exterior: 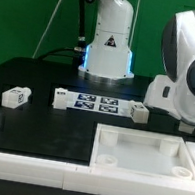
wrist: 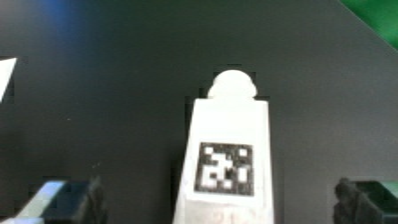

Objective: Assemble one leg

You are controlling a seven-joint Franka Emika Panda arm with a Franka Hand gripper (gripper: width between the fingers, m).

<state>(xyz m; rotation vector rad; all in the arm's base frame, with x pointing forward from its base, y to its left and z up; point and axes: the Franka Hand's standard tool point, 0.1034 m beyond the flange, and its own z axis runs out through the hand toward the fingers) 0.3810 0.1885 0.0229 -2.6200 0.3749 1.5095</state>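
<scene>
Leg (wrist: 228, 150) lay flat on the black table (wrist: 107, 60), tag upward, between the fingers of the gripper (wrist: 214, 200), which stood wide apart and clear of it. From the exterior view's left: spare leg (exterior: 15, 96), marker board (exterior: 95, 103), tray (exterior: 141, 133). Step judged: pre-grasp. Next move called for descending, closing, then carrying to a tray socket.

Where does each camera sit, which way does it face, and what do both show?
Exterior view: off the arm, facing across the tray and marker board to the robot base; an arm link fills its right.
Wrist view: on the wrist, looking down at a leg between the fingers of the open gripper.
Shared: the black table; whether that leg appears in both is unclear.
</scene>
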